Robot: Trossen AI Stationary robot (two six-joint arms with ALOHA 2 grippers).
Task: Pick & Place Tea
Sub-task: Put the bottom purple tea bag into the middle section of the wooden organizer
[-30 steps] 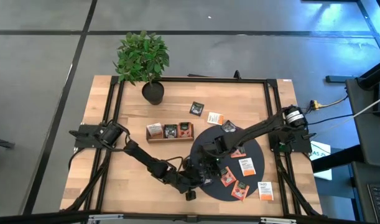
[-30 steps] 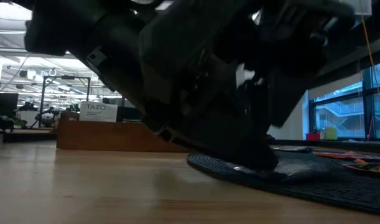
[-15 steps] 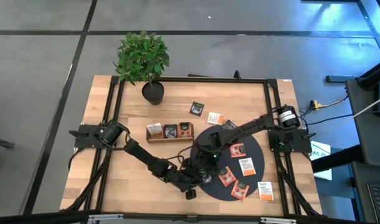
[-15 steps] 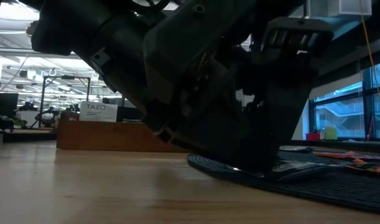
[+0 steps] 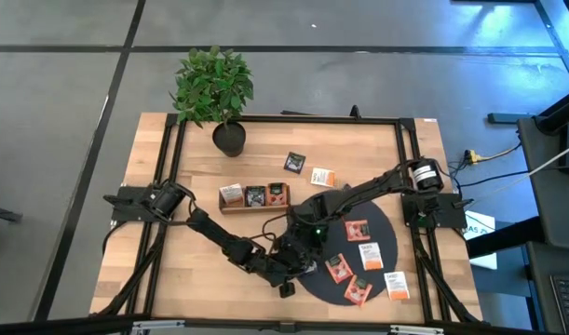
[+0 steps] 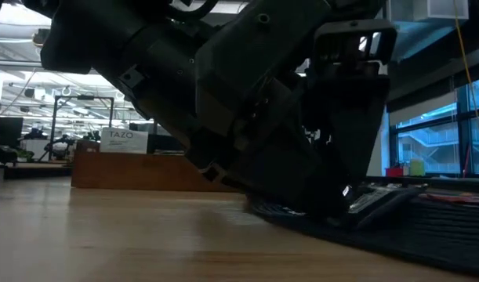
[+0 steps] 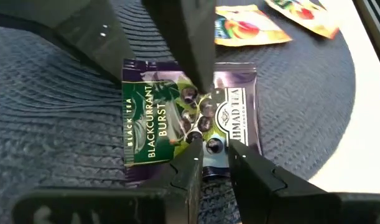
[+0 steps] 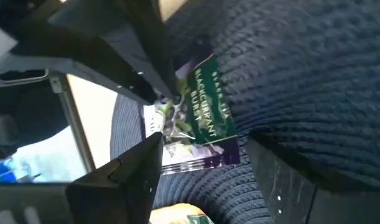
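While our left gripper [image 7: 209,163] is slightly open at the edge of the blackcurrant tea sachet [image 7: 177,118] on the black mat [image 7: 46,124] at lower centre of the high view, we are holding our right gripper [image 8: 205,165] wide alongside, probably steadying it.

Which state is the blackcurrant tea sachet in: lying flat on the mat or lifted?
Lying flat: the blackcurrant sachet rests on the black mat, with the left gripper holding its jaws slightly open at its edge.
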